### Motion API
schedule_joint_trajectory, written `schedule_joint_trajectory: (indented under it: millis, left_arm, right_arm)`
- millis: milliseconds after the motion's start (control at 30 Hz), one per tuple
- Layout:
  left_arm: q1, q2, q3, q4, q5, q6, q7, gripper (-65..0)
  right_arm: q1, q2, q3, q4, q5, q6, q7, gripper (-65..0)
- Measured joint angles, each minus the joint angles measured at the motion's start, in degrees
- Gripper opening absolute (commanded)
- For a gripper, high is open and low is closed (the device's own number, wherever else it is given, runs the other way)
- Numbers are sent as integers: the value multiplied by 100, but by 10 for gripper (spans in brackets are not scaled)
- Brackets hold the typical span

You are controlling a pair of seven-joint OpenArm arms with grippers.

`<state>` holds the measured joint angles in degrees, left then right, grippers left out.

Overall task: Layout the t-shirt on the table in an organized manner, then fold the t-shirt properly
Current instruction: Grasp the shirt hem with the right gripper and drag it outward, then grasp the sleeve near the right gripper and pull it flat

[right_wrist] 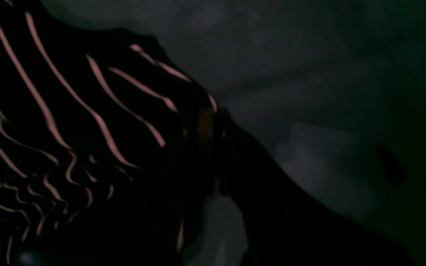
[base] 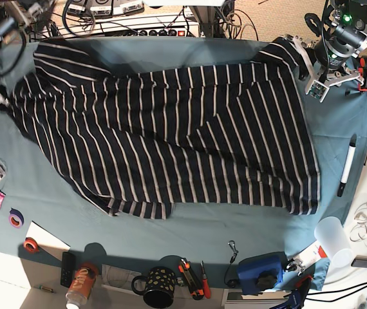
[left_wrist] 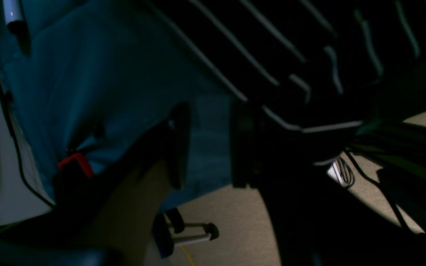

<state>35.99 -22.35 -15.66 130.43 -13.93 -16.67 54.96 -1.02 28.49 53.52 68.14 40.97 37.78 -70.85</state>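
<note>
Base view shows the right gripper (base: 6, 103) with fingers pinching the striped t-shirt (base: 190, 141). The left gripper (base: 312, 77) has its fingers partly spread, near the shirt; a white marker (base: 347, 164) lies beside it.

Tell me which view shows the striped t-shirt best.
The base view: nearly all of the t-shirt is in it. The left wrist view shows only one edge portion; the right wrist view, darker, shows a bunched part.
</note>
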Motion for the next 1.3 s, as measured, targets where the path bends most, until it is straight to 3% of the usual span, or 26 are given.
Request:
schedule_joint_trajectory:
  millis: [67,167,233,367,433,567,700,833,900,967,1067,1100,1167,1300]
  left_arm:
    - [2,-2,0,0,2,0,0,-456]
    - [0,-2,0,0,0,0,0,-456]
    - [0,-2,0,0,0,0,0,-456]
    - [0,-2,0,0,0,0,0,-456]
    - [0,-2,0,0,-2,0,0,-456]
    - [-2,-7,0,0,9,0,0,-456]
    - [0,-4,0,0,9,0,0,-456]
    - [0,-4,0,0,4,0,2,-456]
    - [0,-4,0,-2,20,0,0,-456]
    - [2,-2,0,0,22,2,0,-456]
    - [2,0,0,-2,22,2,0,-456]
    - [2,-4,0,-2,20,0,0,-456]
    - [0,-2,0,0,22,0,0,-456]
    - [0,-2,0,0,22,0,0,-456]
  right_arm:
    - [-90,13,37,2,208,195,-387,-650]
    - [-155,9,-13,2,732,205,-890,-520]
    - [-219,15,-26,2,1180,214,-970,-478]
    - [-249,387,-26,-9,1873,214,-1021,-478]
    - [-197,715,-17,-4,2282,210,-612,-478]
    - [514,970,-70,11,2194,216,-538,-479]
    - [1215,946,-822,4,1386,219,-404,-479]
    - [1604,957,-2378,0,345,225,1038,-479]
    - [1821,914,-3112,0,-195,219,1349,-480]
    - [2081,758,-3735,-2,-691,83,1390,-480]
    - [2337,448,-4459,-4,-918,76,1554,-480]
    - [2371,323,-4647,0,-1069,-68,1661,-480]
    - [2387,87,-4872,2,-1539,-330,1797,-480]
    - [2358,-273,-5038,-219,-2028,-350,1838,-480]
